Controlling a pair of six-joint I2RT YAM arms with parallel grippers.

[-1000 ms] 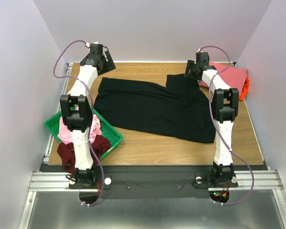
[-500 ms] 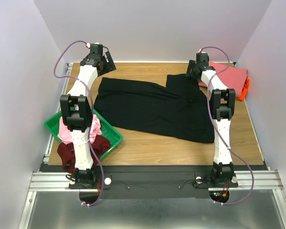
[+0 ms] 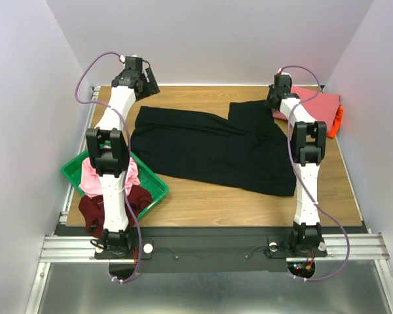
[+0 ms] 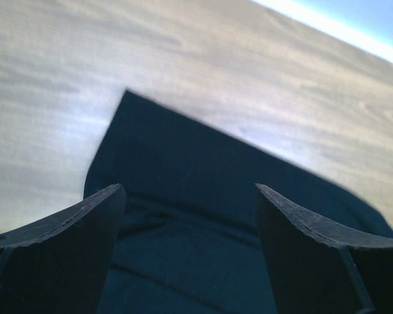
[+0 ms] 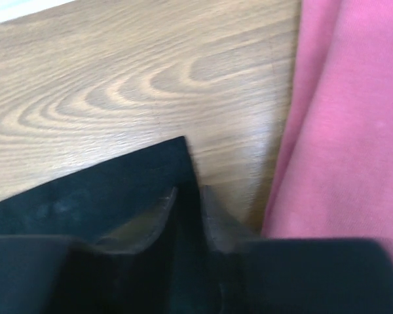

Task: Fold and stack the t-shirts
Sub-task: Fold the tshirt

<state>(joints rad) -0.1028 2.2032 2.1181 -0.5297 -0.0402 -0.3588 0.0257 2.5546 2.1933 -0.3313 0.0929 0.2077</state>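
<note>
Right gripper [image 5: 188, 212] pinches a far corner of the black t-shirt [image 5: 105, 190] beside a coral-pink t-shirt [image 5: 340, 118], a grip only its wrist camera reveals. Left gripper [image 4: 190, 222] hangs spread wide over the other far corner. Overhead, the black t-shirt lies across the desk [image 3: 203, 196], while a green tray [image 3: 158, 188] holds a light pink t-shirt [image 3: 90, 178] and a maroon t-shirt [image 3: 90, 210].

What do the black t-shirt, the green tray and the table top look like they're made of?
The black t-shirt looks like soft matte cloth, likely cotton: it lies in limp folds. The green tray seems moulded plastic: even colour, thin raised rim. The table is wood or wood-look laminate, with visible grain.
</note>
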